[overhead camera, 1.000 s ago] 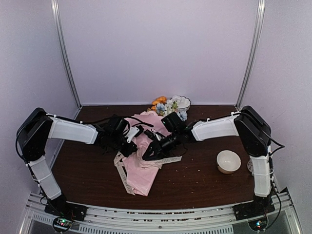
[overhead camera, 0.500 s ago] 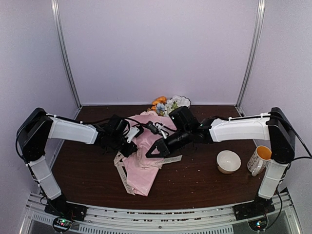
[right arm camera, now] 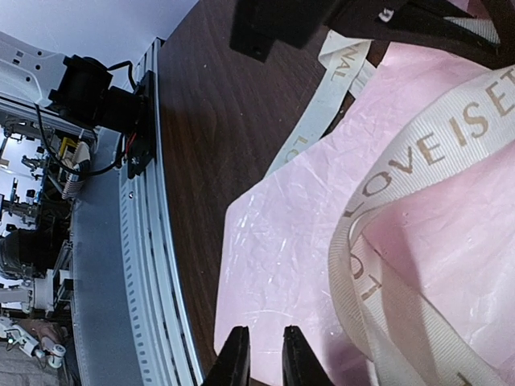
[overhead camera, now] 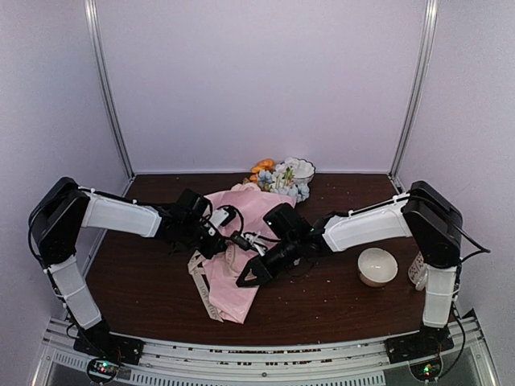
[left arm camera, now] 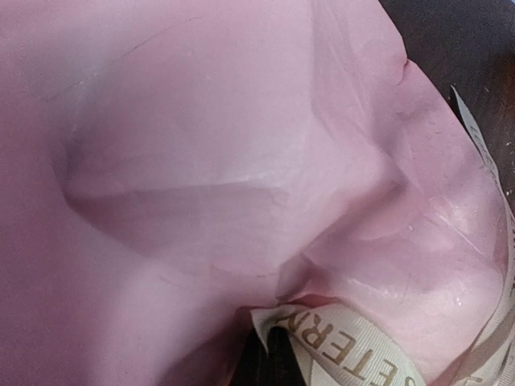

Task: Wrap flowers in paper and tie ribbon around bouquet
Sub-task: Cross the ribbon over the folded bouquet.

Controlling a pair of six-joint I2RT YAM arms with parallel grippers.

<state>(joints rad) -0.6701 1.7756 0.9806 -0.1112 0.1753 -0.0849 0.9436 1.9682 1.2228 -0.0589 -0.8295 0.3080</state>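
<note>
The pink paper (overhead camera: 241, 273) lies crumpled across the middle of the table, wrapped around the flowers. Their blue, white and orange blooms (overhead camera: 282, 173) stick out at the far end. The cream ribbon (overhead camera: 199, 283) trails off the paper's left side and loops over it (right arm camera: 418, 153). My left gripper (overhead camera: 216, 241) rests on the paper's left part, shut on an end of the ribbon (left arm camera: 346, 346); its dark fingertips (left arm camera: 278, 362) barely show. My right gripper (overhead camera: 244, 280) hovers over the paper's near part (right arm camera: 282, 241), its jaws a narrow gap apart with nothing between them.
A white bowl (overhead camera: 376, 265) stands on the right of the table. A mug (overhead camera: 416, 269) is mostly hidden behind the right arm. Another white dish (overhead camera: 302, 169) sits by the blooms at the back. The metal rail (right arm camera: 153, 241) runs along the near edge.
The right arm swung out to the right and came back; its gripper now sits lower and nearer the paper's front part. The left arm has hardly moved.
</note>
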